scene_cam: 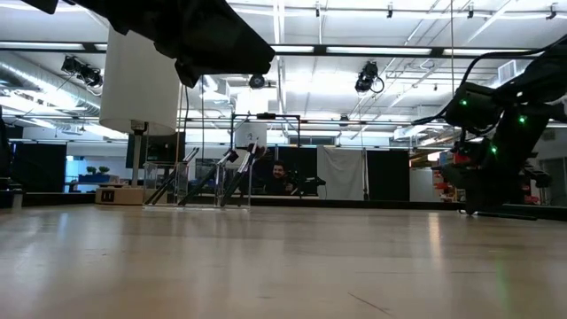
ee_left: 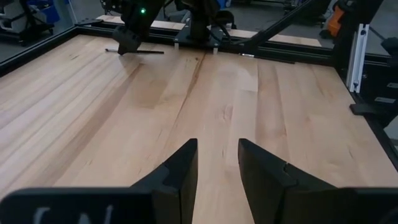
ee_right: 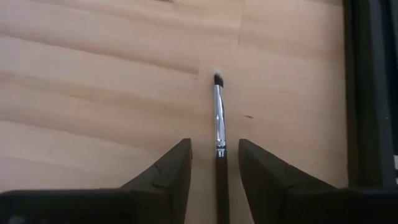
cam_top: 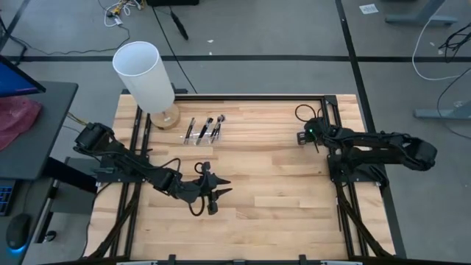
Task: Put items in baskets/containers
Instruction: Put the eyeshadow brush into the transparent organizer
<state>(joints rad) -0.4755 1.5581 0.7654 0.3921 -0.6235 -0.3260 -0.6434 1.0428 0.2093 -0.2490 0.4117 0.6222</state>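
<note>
Brush on pale wood tabletop between spread right gripper fingers; left gripper parted, empty.

the left arm stretches across the table's near-left part, its left gripper hovering with fingers parted. the right arm is folded at the right edge, its right gripper low, fingers parted.

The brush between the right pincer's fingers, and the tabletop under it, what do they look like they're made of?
Brush: shiny silver ferrule, probably metal, on a dark handle, maybe plastic or painted wood. Tabletop: pale wood planks with visible grain and a smooth finish.
</note>
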